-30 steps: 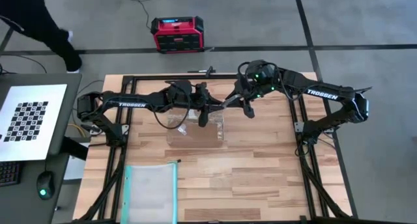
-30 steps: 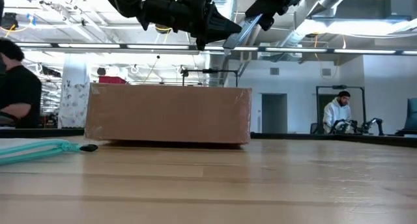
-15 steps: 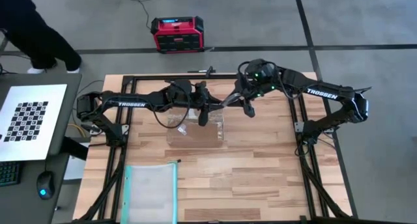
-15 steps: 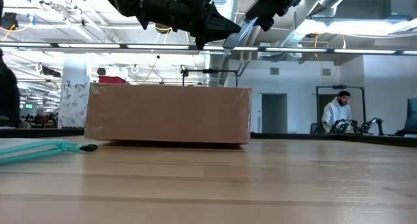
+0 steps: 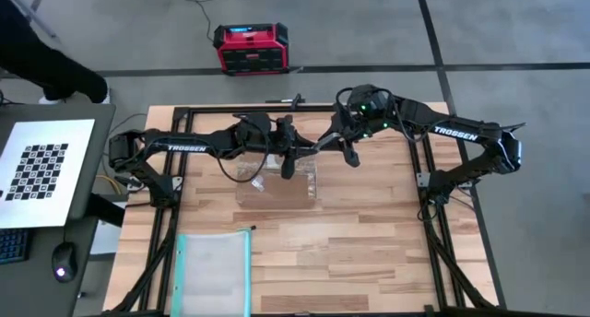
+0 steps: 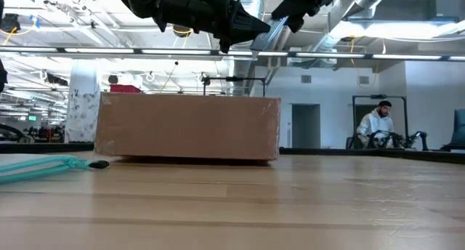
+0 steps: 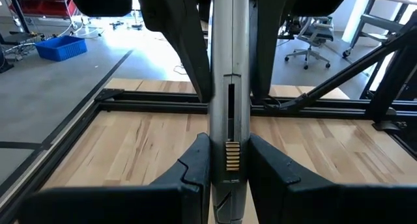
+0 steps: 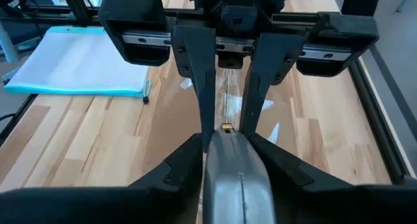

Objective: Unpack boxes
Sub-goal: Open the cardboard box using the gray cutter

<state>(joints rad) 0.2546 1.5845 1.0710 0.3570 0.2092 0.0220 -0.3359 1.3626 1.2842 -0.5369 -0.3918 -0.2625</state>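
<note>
While both grippers hold the grey box cutter (image 7: 229,120) together above the taped brown box (image 6: 187,128) at the table's far middle, the right gripper should grip tight before the left gripper lets go.

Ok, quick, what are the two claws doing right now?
Left claw: closed on the silver tool.
Right claw: closed on the same silver tool.

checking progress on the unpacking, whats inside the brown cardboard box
Nothing of the inside shows. The plain brown cardboard box has its taped top closed, and both grippers hold one slim grey tool above it: left gripper, right gripper.
</note>
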